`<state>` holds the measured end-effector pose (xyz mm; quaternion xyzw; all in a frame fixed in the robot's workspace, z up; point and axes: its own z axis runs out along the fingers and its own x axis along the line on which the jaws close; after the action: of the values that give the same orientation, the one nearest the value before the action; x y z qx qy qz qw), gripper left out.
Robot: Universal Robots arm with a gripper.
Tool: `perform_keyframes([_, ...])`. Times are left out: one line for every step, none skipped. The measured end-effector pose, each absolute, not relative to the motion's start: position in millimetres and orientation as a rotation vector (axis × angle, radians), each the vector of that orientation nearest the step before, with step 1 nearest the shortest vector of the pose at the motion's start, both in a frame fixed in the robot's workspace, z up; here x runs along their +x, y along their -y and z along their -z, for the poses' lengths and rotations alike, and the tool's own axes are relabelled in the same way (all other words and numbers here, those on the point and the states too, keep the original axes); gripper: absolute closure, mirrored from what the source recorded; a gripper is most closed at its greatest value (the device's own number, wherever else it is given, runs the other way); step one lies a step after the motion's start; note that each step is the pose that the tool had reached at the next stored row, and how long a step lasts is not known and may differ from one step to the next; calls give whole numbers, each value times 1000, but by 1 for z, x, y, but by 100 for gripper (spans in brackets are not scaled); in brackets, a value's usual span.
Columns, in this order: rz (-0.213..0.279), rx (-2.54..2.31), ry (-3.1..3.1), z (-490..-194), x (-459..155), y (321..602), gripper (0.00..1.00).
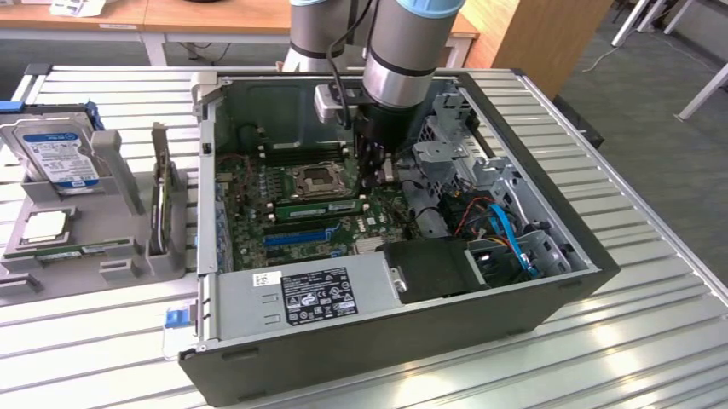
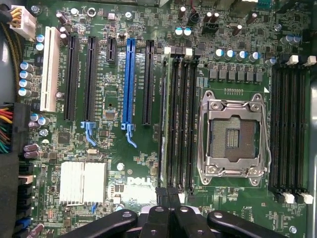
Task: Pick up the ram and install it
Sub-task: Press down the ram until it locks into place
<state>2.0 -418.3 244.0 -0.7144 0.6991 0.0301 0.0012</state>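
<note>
On the slatted counter an open computer case is laid on its side, with the motherboard exposed. The hand is seen inside it, its fingers pressed together with nothing between them. The ram is seen standing in a slot just beside the empty processor socket, on its near side. The hand is at the ram's end toward the exterior view's right; contact cannot be told. The stick is judged light, stiff and fragile, best taken by its bare edges, with chips and contacts avoided.
</note>
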Motion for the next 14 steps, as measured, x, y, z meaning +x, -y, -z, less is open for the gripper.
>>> perform_keyframes([-94,-2243,-2195,-244,2,418,90])
perform_keyframes([-95,-2243,-2195,-243,2,418,90])
perform_keyframes([-95,-2242,-2195,-243,2,418,90])
perform_keyframes([-95,-2243,-2195,-242,2,418,90])
perform_keyframes([-95,-2243,-2195,-241,2,418,90])
perform_keyframes([-95,-2243,-2195,-240,2,418,90])
perform_keyframes([-94,-2243,-2195,-240,2,418,90])
perform_keyframes([-94,-2243,-2195,-239,2,418,90])
perform_keyframes([-94,-2243,-2195,-238,2,418,90])
perform_keyframes([-95,-2243,-2195,-237,2,418,90])
perform_keyframes([-94,-2243,-2195,-236,2,418,90])
perform_keyframes([-94,-2243,-2195,-236,2,418,90])
perform_keyframes([-94,-2243,-2195,-235,2,418,90])
perform_keyframes([-94,-2243,-2195,-234,2,418,90])
